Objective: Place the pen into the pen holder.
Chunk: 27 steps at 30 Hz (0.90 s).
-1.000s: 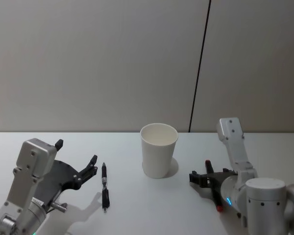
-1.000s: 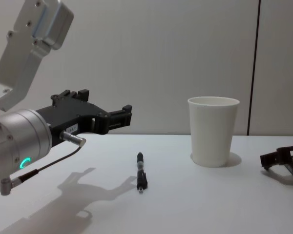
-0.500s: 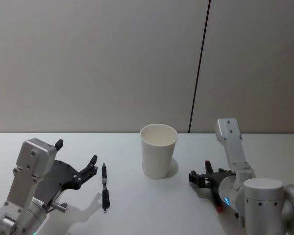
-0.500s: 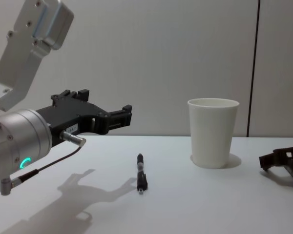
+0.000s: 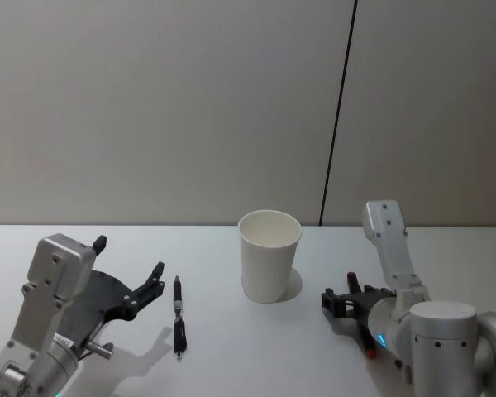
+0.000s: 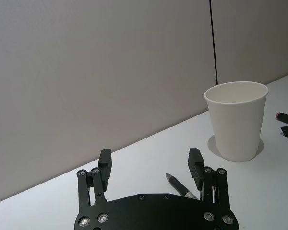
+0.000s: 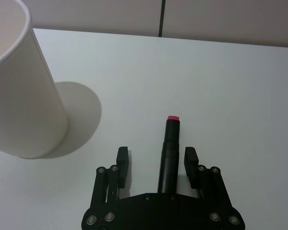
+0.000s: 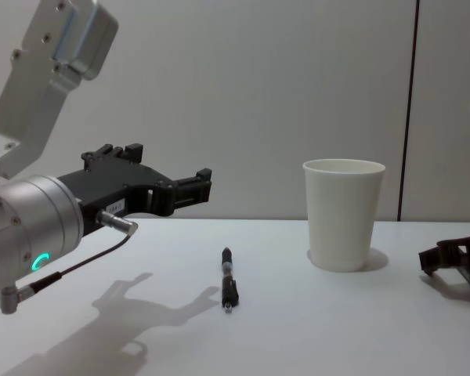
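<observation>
Right gripper (image 7: pixel 156 154) sits slightly shifted, jaws open astride the red-tipped pen (image 7: pixel 170 143); close squarely on its barrel; left gripper (image 6: pixel 150 158) open near black pen (image 6: pixel 180 186)

Right wrist view cuts off perhaps half the pen holder (image 7: pixel 24 96).

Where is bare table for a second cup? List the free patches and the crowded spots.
Free: the strip between the black pen and the paper cup, and the near table in front of the cup. Crowded: the left tool, open, beside the black pen; the right tool, open, straddling a red-tipped pen.
</observation>
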### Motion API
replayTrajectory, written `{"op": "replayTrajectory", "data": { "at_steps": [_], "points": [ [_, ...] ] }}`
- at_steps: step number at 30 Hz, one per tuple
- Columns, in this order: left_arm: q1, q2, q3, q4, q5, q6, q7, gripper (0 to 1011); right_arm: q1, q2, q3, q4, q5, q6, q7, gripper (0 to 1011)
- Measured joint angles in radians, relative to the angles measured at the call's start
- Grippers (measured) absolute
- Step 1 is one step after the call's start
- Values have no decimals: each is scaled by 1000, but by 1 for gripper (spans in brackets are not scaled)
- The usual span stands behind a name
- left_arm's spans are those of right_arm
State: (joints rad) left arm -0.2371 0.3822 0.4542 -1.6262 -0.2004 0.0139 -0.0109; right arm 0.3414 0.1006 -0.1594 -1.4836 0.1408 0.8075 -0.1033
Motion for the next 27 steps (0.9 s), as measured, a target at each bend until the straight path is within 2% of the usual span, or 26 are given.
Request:
{"op": "replayTrajectory", "data": {
  "at_steps": [27],
  "points": [
    [0,0,0,0,0,0,0,1002,-1,0,0,3,-1,0,0,554]
  ]
}}
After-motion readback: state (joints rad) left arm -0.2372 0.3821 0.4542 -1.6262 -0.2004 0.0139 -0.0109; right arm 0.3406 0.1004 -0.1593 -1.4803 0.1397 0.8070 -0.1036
